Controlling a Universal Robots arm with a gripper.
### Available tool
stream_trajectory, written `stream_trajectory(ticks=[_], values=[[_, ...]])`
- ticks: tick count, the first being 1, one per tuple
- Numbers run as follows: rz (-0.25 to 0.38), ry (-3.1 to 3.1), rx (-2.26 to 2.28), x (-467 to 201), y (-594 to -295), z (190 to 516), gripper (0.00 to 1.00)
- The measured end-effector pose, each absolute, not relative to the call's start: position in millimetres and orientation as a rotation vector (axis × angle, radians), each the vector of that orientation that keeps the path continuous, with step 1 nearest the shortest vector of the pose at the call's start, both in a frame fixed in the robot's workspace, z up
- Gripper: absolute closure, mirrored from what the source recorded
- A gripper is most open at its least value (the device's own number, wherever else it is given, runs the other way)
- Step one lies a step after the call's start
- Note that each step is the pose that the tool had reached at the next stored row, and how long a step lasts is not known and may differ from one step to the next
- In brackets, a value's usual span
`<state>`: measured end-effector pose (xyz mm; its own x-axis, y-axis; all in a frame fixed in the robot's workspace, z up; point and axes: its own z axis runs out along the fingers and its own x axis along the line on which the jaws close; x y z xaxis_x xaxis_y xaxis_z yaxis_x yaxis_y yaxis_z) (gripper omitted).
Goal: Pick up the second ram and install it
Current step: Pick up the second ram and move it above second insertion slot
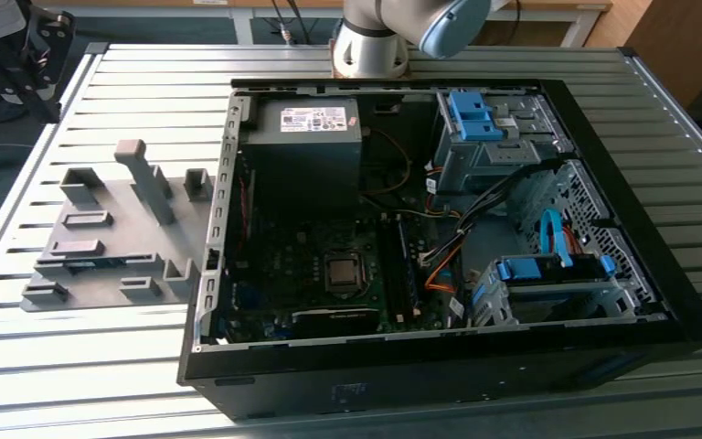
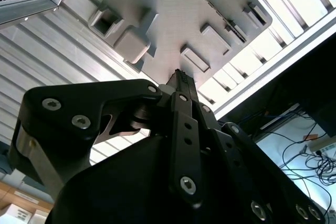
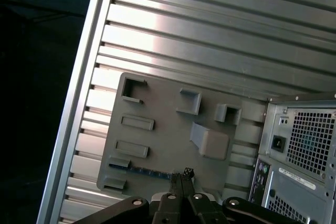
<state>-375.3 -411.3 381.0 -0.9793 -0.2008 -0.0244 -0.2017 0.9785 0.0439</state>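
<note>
Blue-green second ram [image 3: 140, 171] lies as a thin strip in a slot of the grey fixture plate [image 1: 122, 240]. The plate sits at the left centre of the exterior view on the slatted aluminium worktop [image 1: 143, 82], beside the open computer case [image 1: 388, 380]. The end effector [image 3: 181, 174], fingers clenched together, hangs over the plate with its tips near one end of the ram.
</note>
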Motion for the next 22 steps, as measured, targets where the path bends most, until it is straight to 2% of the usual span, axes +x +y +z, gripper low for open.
stream_trajectory(ticks=[22], values=[[0.072, 3.102, -0.35, -375.4, -411.3, 381.1, 0.89]])
